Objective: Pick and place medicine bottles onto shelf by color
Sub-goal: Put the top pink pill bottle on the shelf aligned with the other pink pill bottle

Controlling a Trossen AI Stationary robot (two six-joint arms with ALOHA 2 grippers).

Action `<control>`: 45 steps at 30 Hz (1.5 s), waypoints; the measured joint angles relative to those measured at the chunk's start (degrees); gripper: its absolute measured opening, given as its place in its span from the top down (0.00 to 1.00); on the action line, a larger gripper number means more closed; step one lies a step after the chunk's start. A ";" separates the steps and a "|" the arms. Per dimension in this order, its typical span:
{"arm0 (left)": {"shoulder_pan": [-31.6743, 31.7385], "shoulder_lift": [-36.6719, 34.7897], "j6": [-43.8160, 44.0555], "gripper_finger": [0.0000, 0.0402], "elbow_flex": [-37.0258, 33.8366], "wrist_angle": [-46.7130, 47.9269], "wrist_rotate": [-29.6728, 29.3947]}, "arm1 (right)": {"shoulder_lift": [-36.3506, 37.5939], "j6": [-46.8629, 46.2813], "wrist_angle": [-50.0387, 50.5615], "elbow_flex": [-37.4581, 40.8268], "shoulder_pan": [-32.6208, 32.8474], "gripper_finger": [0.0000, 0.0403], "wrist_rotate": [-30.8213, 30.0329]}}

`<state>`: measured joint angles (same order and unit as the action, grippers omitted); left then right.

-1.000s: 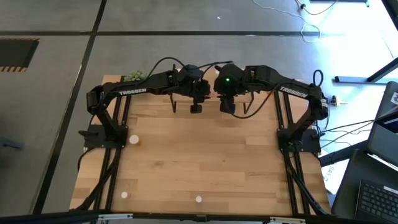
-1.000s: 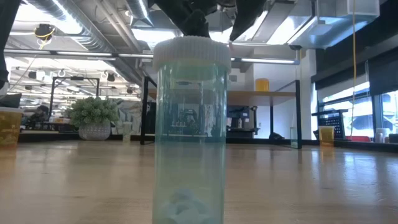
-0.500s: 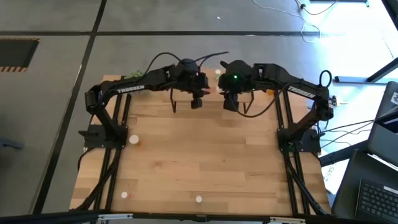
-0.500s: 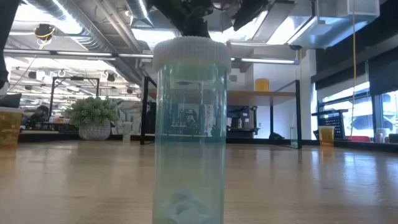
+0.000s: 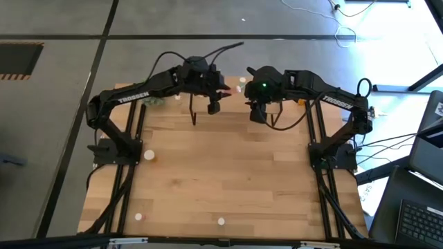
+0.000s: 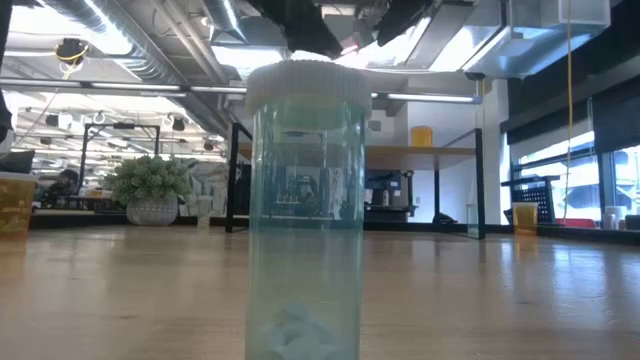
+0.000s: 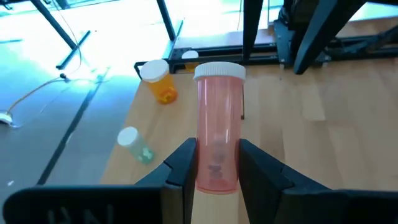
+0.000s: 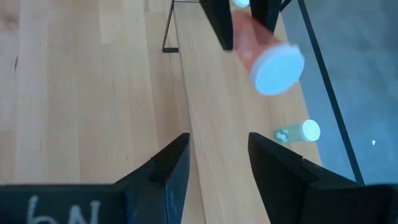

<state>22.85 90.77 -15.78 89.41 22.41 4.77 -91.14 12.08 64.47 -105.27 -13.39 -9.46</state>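
Observation:
My left gripper (image 5: 214, 105) hovers over the left end of the shelf (image 5: 277, 114), a light-wood board on black legs at the table's far edge. It is shut on a pink-red bottle (image 7: 217, 134) with a white cap. My right gripper (image 8: 214, 158) is open and empty just right of it, above the shelf board (image 8: 217, 124). A green bottle (image 8: 297, 132) and an orange bottle (image 7: 160, 81) stand upright on the board. A large green bottle (image 6: 305, 200) stands upright on the table, close to the low camera. My left gripper pinches the pink-red bottle's body near its bottom end (image 7: 214, 171) between both fingers. The bottle runs along the fingers and sticks out past their tips, with its cap (image 7: 219, 71) pointing away. It is lifted clear above the shelf board, tilted.
A few white-capped bottles stand on the table's near half (image 5: 149, 155), (image 5: 138, 216), (image 5: 221, 222). A green plant ball in a pot (image 6: 152, 190) sits at the far left corner. A yellow bottle (image 6: 421, 135) stands on the shelf. Thin black shelf legs (image 8: 168, 31) stand below the grippers.
My left gripper has risen and moved toward the table's far edge and a little left, carrying the pink-red bottle over the shelf. My right gripper has shifted slightly toward the far edge and the right.

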 joint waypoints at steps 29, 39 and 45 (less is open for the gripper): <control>4.62 -15.62 7.72 0.78 -21.54 -17.85 6.15 | 0.94 -0.14 -0.47 0.02 -0.74 0.59 0.00; 4.62 -16.31 12.83 0.78 -36.29 -45.19 6.78 | 0.94 -4.31 -0.46 0.07 -0.74 0.59 0.00; 5.05 -16.16 14.45 0.78 -43.02 -57.70 6.25 | 0.94 -4.21 -0.45 0.07 -0.74 0.59 0.01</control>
<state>27.90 74.61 -1.32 46.38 -35.29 11.03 -90.19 7.86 64.02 -105.21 -14.13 -9.45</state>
